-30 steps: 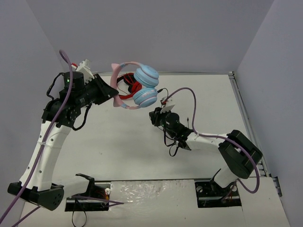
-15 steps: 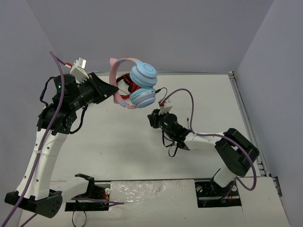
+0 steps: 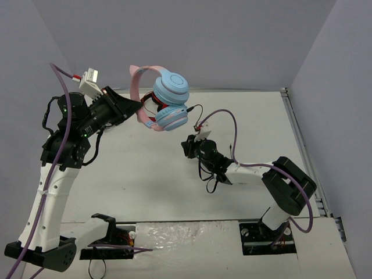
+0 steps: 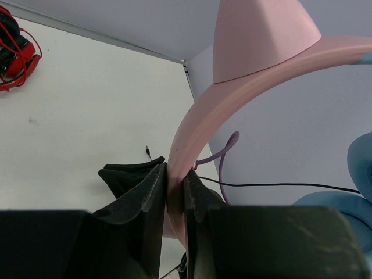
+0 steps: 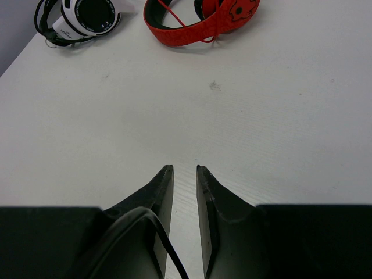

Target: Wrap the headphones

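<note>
High over the far left of the counter (image 3: 145,174), the headphones (image 3: 165,102) hang in the air. The left gripper (image 4: 174,174) has its fingers (image 4: 152,192) clamped on the pink headband (image 4: 197,116), and the two blue ear cups (image 3: 172,117) are stacked just to its right. From the lower cup the thin black cable (image 4: 279,186) runs off loose. No turn of it shows around the band or the cups, so I judge the wrapping itself not yet begun. Lifting and presenting the set looks done, and every loop is left to make.

The right gripper (image 5: 185,170) sits low over the counter, below and right of the cups. Its fingers (image 5: 163,192) are drawn close with a slim gap, and bare counter shows between the tips. A dark cord crosses one finger nearer the wrist, but whether it is the headphone cable, or pinched at all, I cannot tell.

Beyond it lie the red-and-black headphones (image 5: 200,17) and the black-and-white headphones (image 5: 81,17) — both flat on the counter and apart from the work.
</note>
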`<act>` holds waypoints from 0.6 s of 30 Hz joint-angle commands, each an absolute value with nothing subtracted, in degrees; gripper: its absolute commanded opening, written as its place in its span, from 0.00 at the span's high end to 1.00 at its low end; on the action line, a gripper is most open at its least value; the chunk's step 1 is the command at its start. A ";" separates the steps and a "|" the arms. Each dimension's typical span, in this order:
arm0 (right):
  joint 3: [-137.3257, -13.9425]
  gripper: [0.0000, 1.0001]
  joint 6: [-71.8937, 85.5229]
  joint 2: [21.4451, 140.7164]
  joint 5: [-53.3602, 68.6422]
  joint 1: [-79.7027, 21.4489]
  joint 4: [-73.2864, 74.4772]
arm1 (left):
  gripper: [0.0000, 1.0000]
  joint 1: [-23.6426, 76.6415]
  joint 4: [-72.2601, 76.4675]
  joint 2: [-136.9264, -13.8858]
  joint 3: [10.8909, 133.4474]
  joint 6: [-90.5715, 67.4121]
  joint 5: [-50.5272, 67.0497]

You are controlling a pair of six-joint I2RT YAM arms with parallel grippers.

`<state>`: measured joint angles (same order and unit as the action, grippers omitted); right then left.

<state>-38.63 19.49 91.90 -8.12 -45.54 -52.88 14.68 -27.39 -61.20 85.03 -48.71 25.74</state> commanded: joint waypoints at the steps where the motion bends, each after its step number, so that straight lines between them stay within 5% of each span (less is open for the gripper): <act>1: -38.99 0.80 19.86 90.14 -9.60 -45.97 -55.98 | 1.00 13.86 -18.79 -59.14 88.49 -51.50 27.16; 18: -35.09 0.79 21.16 89.12 -12.39 -44.14 -55.28 | 1.00 11.96 -20.11 -57.22 88.25 -50.78 25.84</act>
